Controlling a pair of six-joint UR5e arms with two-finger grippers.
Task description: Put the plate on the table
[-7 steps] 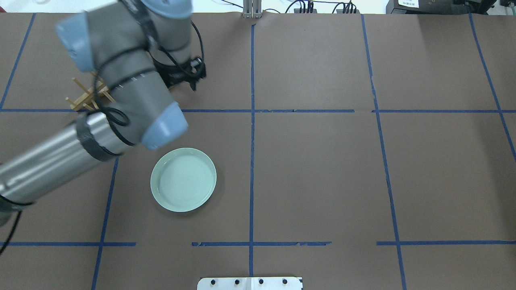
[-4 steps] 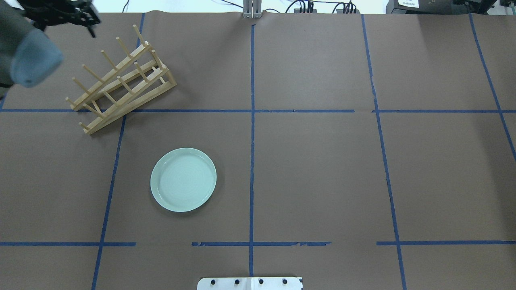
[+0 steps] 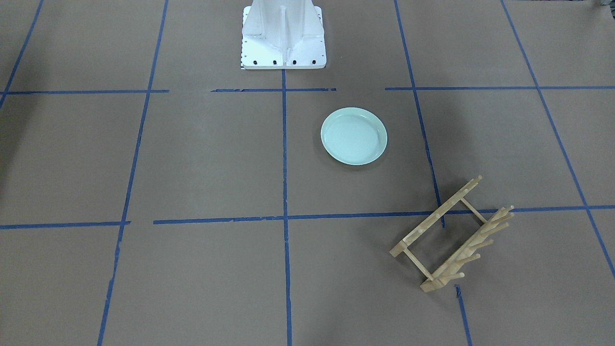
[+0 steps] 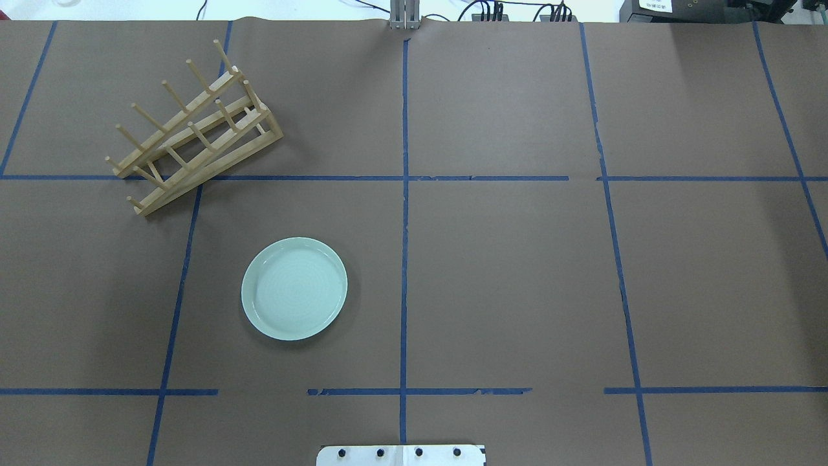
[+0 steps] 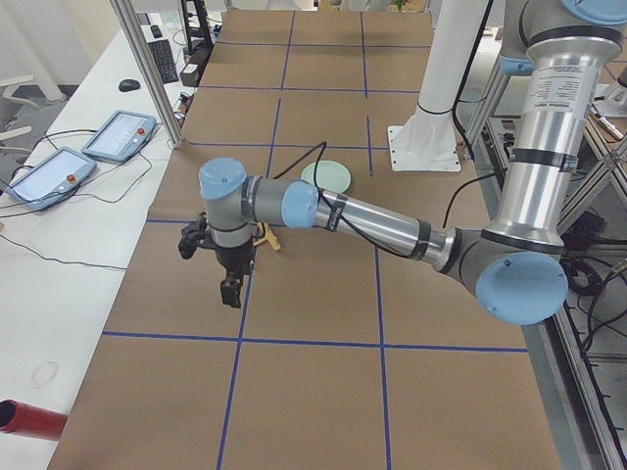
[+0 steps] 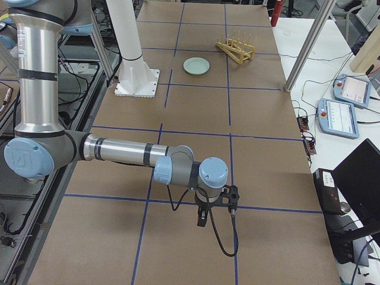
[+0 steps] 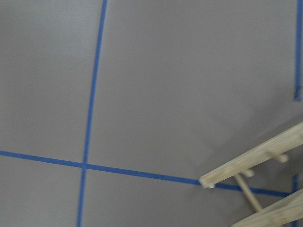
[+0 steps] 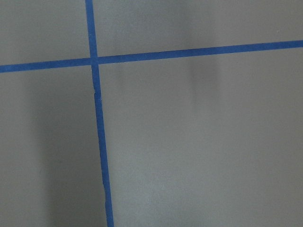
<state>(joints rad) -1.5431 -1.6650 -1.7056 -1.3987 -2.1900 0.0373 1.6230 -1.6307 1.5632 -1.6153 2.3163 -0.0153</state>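
Mint-green plate (image 4: pixel 294 288) lies flat, right side up, on the brown-paper table (image 4: pixel 504 272), inside one blue-taped rectangle near the white robot base (image 3: pixel 283 33), on the robot's left side; it is well apart from both grippers; the wooden peg rack (image 4: pixel 194 129) sits askew across a tape line farther out; the left gripper (image 5: pixel 231 292) hangs above paper beside the rack; the right gripper (image 6: pixel 202 218) hangs near a tape line toward the opposite end; whether either one's fingers are apart or together cannot be told.

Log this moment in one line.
plate: flat on table, ungripped | wooden peg rack: empty | left gripper: near rack | right gripper: far away
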